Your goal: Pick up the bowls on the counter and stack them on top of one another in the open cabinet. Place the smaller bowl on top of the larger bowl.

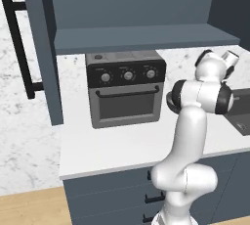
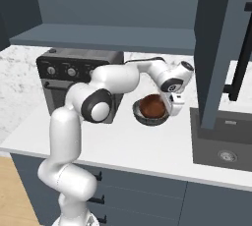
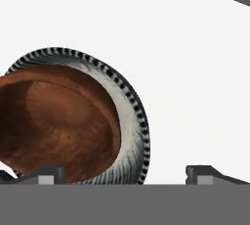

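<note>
Counter [image 2: 147,146]: small bowl [image 2: 151,105] nested inside large bowl [image 2: 143,119], right of toaster oven [image 2: 64,72]. Gripper [image 2: 173,107]: fingers spread, empty, at the bowls' right rim. Cabinet [image 2: 108,36] shelf above.

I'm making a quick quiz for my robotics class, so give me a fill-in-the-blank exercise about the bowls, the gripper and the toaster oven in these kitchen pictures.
1. The smaller bowl sits ____ the larger bowl.
2. Both bowls rest on the white ____, not on the cabinet shelf.
3. The gripper hovers with its fingers ____.
4. The toaster oven has ____ knobs on its front.

Missing words: inside; counter; open; three
</note>
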Robot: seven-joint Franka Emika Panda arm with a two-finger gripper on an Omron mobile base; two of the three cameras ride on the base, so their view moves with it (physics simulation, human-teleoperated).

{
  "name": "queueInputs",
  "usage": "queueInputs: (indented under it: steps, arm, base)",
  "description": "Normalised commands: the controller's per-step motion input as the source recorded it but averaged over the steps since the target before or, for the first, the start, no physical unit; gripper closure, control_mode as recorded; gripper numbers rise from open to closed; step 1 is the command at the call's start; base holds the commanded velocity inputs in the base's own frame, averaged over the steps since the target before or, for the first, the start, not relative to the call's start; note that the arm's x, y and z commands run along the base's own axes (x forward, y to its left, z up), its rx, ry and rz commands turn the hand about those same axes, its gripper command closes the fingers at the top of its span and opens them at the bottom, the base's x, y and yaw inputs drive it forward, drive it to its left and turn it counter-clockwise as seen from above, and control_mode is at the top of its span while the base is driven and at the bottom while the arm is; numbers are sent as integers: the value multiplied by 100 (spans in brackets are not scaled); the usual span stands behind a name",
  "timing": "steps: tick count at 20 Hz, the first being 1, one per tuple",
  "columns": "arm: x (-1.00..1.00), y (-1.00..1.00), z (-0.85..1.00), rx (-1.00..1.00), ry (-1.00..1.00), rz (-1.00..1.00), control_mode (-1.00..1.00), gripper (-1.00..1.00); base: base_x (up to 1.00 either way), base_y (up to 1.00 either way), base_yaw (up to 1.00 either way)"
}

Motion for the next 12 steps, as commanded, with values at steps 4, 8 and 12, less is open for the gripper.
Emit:
queueInputs:
  steps: [4,8,12]
  arm:
    - [0,39,-64,-1,11,4,-100,-100]
    - [0,28,-54,-3,11,6,-100,-100]
    - [3,32,-34,0,4,7,-100,-100]
  base:
    - [0,0,0]
    - [0,0,0]
    - [0,0,0]
